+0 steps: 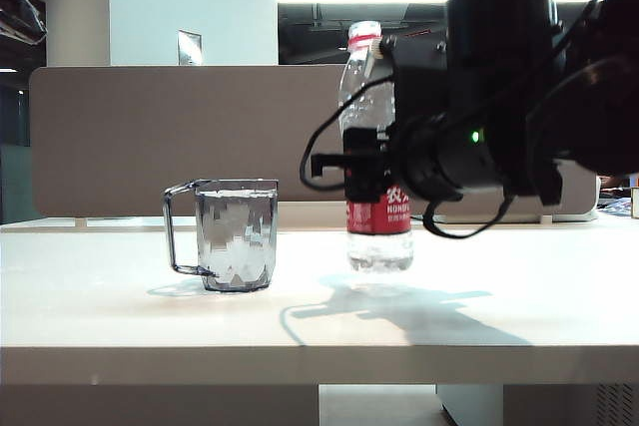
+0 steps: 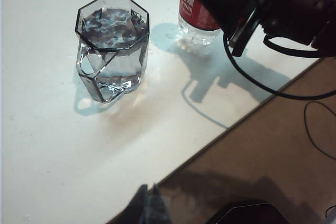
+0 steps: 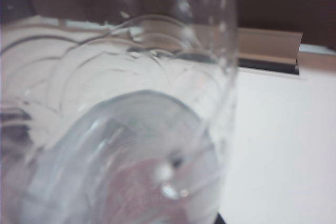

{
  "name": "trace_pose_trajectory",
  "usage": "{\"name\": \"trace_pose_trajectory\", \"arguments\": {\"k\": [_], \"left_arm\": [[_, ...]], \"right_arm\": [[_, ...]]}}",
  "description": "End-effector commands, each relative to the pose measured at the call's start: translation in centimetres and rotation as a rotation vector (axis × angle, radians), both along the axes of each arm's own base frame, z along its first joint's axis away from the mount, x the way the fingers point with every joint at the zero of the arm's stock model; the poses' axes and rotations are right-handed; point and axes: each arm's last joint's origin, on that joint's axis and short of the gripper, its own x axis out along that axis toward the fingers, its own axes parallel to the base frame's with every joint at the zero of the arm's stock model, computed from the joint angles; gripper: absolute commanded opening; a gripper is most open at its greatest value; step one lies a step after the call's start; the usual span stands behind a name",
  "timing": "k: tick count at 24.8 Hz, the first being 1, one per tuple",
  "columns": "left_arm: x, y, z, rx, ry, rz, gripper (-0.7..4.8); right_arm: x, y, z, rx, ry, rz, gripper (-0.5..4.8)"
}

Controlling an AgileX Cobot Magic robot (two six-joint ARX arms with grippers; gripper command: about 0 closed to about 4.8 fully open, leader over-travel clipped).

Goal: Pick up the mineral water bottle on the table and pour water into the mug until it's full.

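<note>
Right tool (image 1: 357,169) is clamped on the tall clear plastic mineral water bottle (image 1: 378,232) at its red label; the bottle is held upright just above the white table (image 1: 120,296), near the water-filled smoky faceted plastic mug (image 1: 236,234). Left tool is shut and held above the table.

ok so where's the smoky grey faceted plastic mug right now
In the exterior view the smoky-grey faceted plastic mug stands upright on the white table, left of centre, apart from the red-labelled clear water bottle that the right hand grips on its right.
</note>
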Motion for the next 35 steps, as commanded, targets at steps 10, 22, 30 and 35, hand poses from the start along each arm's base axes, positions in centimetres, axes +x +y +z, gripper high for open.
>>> {"name": "trace_pose_trajectory", "arguments": {"k": [10,22,30,35], "left_arm": [[0.0,0.0,0.2,-0.008,-0.013,-0.003,-0.05],[0.0,0.0,0.2,-0.008,-0.014,-0.003,-0.05],[0.0,0.0,0.2,-0.008,-0.013,-0.003,-0.05],[0.0,0.0,0.2,-0.008,-0.014,-0.003,-0.05]], "right_arm": [[0.2,0.2,-1.3,0.044,-0.018,0.012,2.02],[0.0,0.3,-2.2,0.01,0.026,0.057,4.54],[-2.3,-1.6,-2.4,-0.023,0.051,0.054,4.79],[-5.2,-3.8,-1.5,-0.039,0.047,0.052,4.79]]}}
